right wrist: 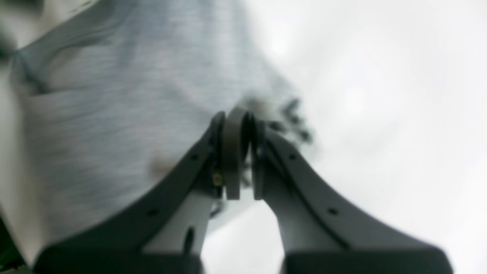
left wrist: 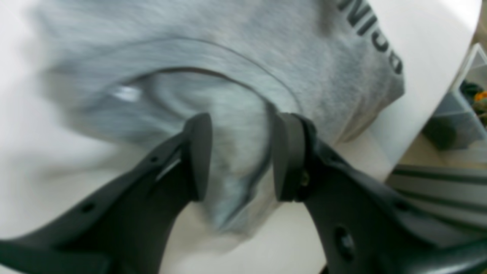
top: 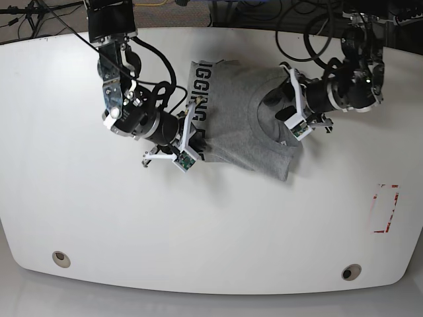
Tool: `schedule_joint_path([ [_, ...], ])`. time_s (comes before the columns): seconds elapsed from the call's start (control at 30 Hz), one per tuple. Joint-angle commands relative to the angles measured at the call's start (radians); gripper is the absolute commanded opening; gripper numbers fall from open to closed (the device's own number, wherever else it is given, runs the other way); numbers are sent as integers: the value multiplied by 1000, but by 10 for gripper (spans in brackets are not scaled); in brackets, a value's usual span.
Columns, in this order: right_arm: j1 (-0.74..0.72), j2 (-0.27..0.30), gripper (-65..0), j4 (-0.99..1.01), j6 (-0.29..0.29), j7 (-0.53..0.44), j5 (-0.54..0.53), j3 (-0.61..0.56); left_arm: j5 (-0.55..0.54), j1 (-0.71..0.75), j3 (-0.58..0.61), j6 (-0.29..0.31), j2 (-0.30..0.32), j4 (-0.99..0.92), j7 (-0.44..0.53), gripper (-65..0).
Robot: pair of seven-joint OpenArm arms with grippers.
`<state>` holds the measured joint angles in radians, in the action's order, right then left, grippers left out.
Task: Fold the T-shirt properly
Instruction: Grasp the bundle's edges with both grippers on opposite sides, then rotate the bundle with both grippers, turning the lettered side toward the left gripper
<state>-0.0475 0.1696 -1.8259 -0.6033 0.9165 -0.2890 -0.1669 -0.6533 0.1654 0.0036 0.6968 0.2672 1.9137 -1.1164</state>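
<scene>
The grey T-shirt (top: 238, 132) lies partly folded at the back middle of the white table (top: 198, 231), with its black lettering (top: 198, 99) along its left edge. My left gripper (top: 281, 112) is at the shirt's right side by the ribbed collar. In the left wrist view it (left wrist: 241, 156) is open, with a bunched fold of shirt (left wrist: 228, 57) between the parted fingers. My right gripper (top: 192, 129) is at the lettered left edge. In the right wrist view it (right wrist: 245, 152) is nearly shut above that edge of the shirt (right wrist: 114, 114).
A red-outlined mark (top: 386, 208) sits near the table's right edge. Two round holes (top: 61, 258) (top: 351, 271) are near the front edge. Cables trail along the back. A grey bin (left wrist: 464, 114) stands beyond the table edge in the left wrist view.
</scene>
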Motion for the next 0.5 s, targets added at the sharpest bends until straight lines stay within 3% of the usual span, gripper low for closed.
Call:
schedule_joint_path([
  [0.0,-55,5,-609,35,-2,-47,-13,3,51,18,9,1,-35,20,31,-406],
  [0.17,-65,5,-609,125,-2,-155,-13,0,111,44,12,1,-111,22,32,-407],
  [0.37,-71,8,-609,289,-2,-308,-13,0,180,67,16,1,-153,13,32,-407],
  [0.47,-71,35,-609,378,-4,-393,-11,0,238,69,26,1,-168,11,32,-407],
])
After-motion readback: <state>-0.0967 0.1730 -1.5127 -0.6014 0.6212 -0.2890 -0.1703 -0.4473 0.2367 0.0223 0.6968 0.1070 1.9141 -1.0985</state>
